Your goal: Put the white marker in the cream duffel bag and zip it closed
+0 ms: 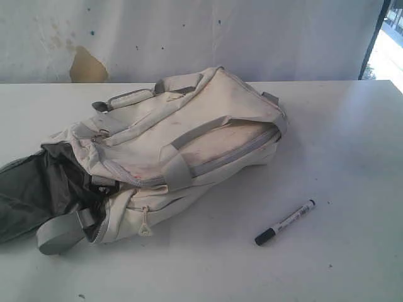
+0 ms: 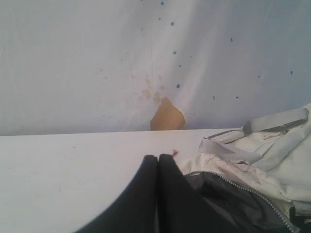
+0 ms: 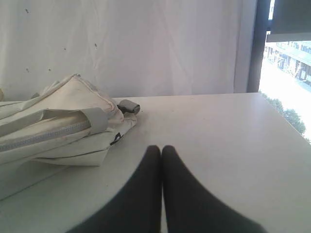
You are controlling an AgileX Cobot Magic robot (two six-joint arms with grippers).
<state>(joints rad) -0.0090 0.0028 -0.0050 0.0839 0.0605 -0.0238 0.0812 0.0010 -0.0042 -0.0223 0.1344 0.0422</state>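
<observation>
The table [image 1: 352, 126] is carrying everything. The bag [image 1: 208, 119] is lying across the table's left half, its near-left end gaping open and dark lining [image 1: 31, 189] spilling out. The left gripper [image 2: 158, 158] is pointing over the table just beside that open end, fingers pressed together on nothing. The right gripper [image 3: 161, 148] is pointing over bare table near the bag's other end, likewise clenched and empty. The marker [image 1: 284, 222] is lying flat on the table right of the bag, apart from it, black cap pointing toward the near edge.
</observation>
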